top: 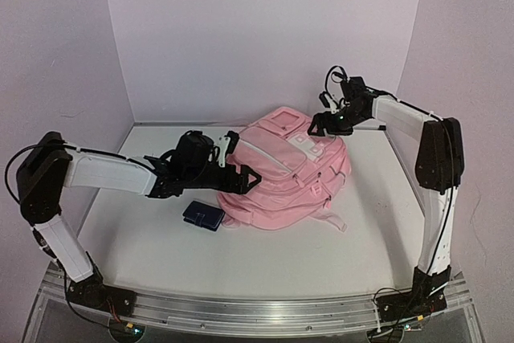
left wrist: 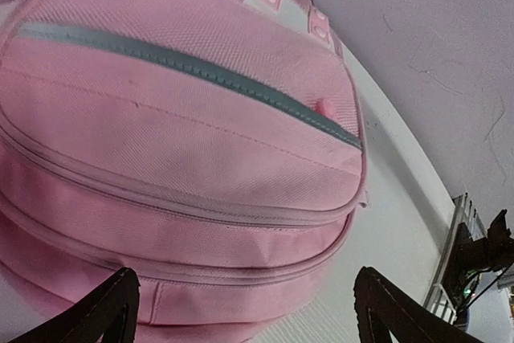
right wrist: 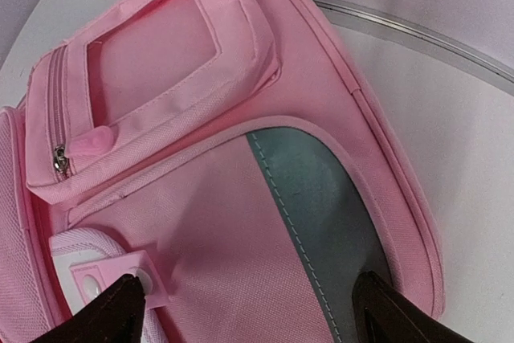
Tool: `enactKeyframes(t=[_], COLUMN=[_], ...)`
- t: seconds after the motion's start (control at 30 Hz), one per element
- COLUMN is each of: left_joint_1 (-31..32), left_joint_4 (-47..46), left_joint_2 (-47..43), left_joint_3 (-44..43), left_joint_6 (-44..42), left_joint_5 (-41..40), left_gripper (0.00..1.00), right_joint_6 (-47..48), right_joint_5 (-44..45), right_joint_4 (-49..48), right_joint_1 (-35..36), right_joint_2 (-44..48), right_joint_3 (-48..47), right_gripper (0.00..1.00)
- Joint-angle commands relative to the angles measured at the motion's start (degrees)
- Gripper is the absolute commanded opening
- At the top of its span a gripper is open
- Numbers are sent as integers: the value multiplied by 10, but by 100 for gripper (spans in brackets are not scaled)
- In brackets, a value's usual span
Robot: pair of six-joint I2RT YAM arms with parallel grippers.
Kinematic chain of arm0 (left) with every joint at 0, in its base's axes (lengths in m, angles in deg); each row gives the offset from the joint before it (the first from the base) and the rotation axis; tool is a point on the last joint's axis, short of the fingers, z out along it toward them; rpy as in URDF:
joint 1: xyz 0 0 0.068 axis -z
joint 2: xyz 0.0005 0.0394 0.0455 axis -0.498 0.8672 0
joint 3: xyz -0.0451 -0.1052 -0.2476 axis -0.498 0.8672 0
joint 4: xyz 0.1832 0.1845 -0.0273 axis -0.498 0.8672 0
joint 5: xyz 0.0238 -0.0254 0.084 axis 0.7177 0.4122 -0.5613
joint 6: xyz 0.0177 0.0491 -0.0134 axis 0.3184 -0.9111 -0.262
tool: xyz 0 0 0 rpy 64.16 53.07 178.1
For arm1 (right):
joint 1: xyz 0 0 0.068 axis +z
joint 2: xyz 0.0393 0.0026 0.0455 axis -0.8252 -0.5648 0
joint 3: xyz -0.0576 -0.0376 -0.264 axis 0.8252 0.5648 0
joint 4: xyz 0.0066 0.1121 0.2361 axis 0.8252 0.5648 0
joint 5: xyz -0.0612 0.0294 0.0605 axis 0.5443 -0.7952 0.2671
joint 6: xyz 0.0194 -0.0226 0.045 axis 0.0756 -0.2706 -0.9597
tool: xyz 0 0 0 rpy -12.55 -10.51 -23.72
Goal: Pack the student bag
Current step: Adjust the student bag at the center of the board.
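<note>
The student bag point(top: 285, 170) is a big pink backpack lying flat in the middle of the white table. My left gripper point(top: 245, 174) is at its left side, open. In the left wrist view its jaws point(left wrist: 245, 307) stand wide apart before the bag's rounded end point(left wrist: 185, 142), where the zips look shut. My right gripper point(top: 325, 126) hangs over the bag's far right part, also open. The right wrist view shows its fingertips point(right wrist: 249, 311) spread above pink fabric point(right wrist: 233, 230), near a grey-green panel point(right wrist: 321, 206) and a small front pocket point(right wrist: 152, 78). Neither gripper holds anything.
A small dark blue case point(top: 203, 215) lies on the table just left of the bag, below my left gripper. A pink strap point(top: 331, 221) trails from the bag's near side. Pale walls enclose the table on three sides.
</note>
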Motion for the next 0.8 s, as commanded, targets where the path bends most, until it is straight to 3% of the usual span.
enactKeyframes(t=[0.0,0.1,0.43,0.6,0.77], left_joint_1=[-4,-13,-75,-118,-129], left_joint_4=[-52,-53,-33,-18,-13], left_joint_2=[81,121,210,230,200], left_joint_3=[-50,-85,-199,-237,-227], left_joint_6=[76,87,67,61,40], left_joint_5=[49,66,124,136,142], left_gripper=[93,90,84,84,88], right_joint_6=[-11,-11,-7,-11,-21], right_joint_5=[-32,-50,-145,-210,-127], right_joint_4=[5,6,8,18,24], right_joint_1=[-14,-26,-45,-37,-53], right_joint_2=[9,40,178,239,278], right_joint_3=[39,97,305,367,291], right_gripper=[81,71,57,58,69])
